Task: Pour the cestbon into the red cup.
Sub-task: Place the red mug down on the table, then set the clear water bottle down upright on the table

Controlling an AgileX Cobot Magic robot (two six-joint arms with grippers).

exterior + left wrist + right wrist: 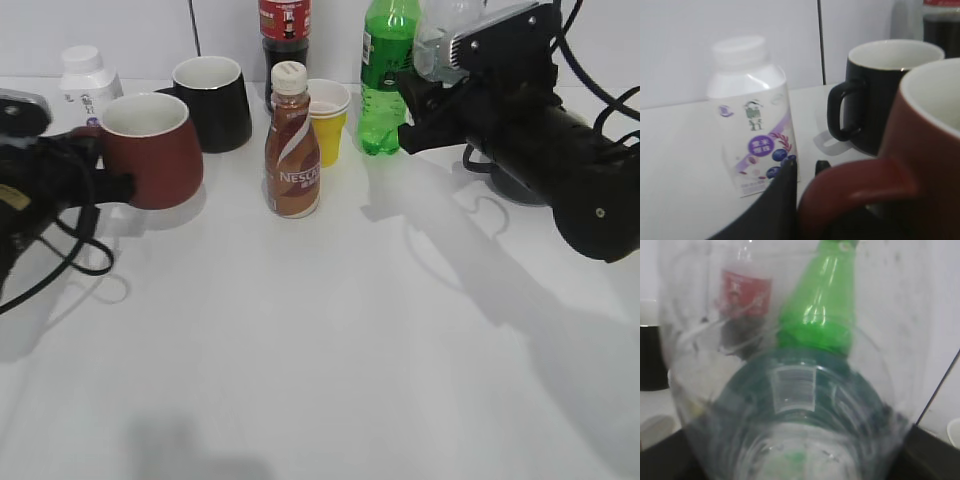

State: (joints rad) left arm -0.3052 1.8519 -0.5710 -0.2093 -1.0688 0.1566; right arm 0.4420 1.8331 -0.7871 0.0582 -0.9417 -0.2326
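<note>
Bare white worktop fills the whole front of the exterior view, so nothing's spilled or poured down there.

Progress-wise, I'd call this the setting-down stage. The right end effector is pinching the cestbon and has it lifted off the worktop, up at the back right. In the right wrist view the cestbon fills the frame, dark green label band and a small barcode patch showing, print too blurry to read. The left end effector is over on the far left, clamped on the handle of the red cup; the left wrist view shows the cup with its handle sitting right at the fingertips. The cup's whitish inside looks dry as far as I can tell, but the bottle is well apart from it, and the actual pour is most likely over already: set the two down, let go, done.

Readable stuff:
- brown bottle between the two end effectors says "NESCAFE" (partly visible)
- white bottle just beyond the left end effector has a purple label with blueberries, Chinese characters I can't make out
- green soda bottle right beside the right end effector, label unreadable
- dark cola bottle at the back with a red label, text too small

Also a black mug just past the red cup.
</note>
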